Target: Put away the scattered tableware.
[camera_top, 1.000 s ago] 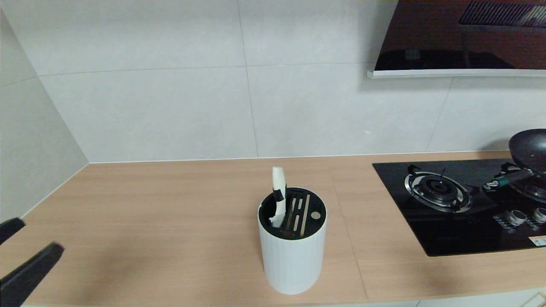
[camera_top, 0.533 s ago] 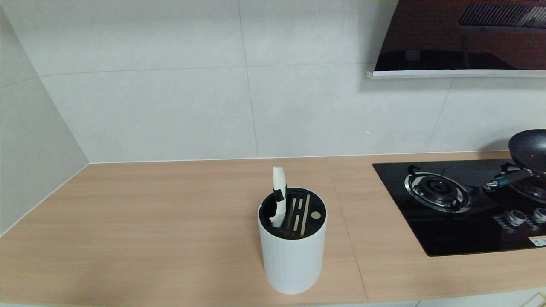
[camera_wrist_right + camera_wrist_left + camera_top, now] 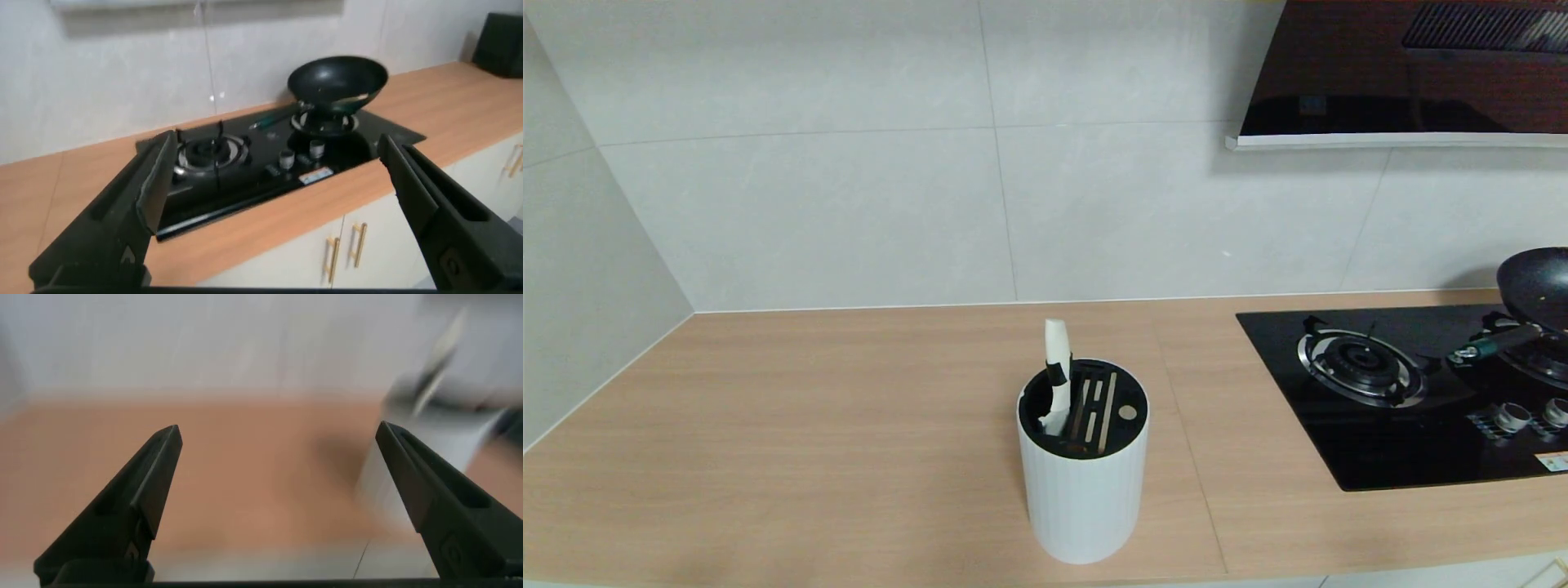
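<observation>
A white ribbed cylindrical holder (image 3: 1082, 498) with a flat black slotted top stands upright near the front edge of the pale wood-grain surface (image 3: 809, 441). 1 white-handled utensil (image 3: 1055, 347), banded in black, sits in the holder's open compartment, handle up and slightly tilted. To the robot's right, well apart, lies a glossy black glass hob (image 3: 1388, 449) bearing a dark round pan (image 3: 1539, 286) on its right-hand burner. Left pincer (image 3: 278, 431): 2 black tapered fingers spread wide, holding nothing, the holder blurred beyond. Right pincer (image 3: 276, 140): likewise spread, holding nothing, hob and pan beyond.
</observation>
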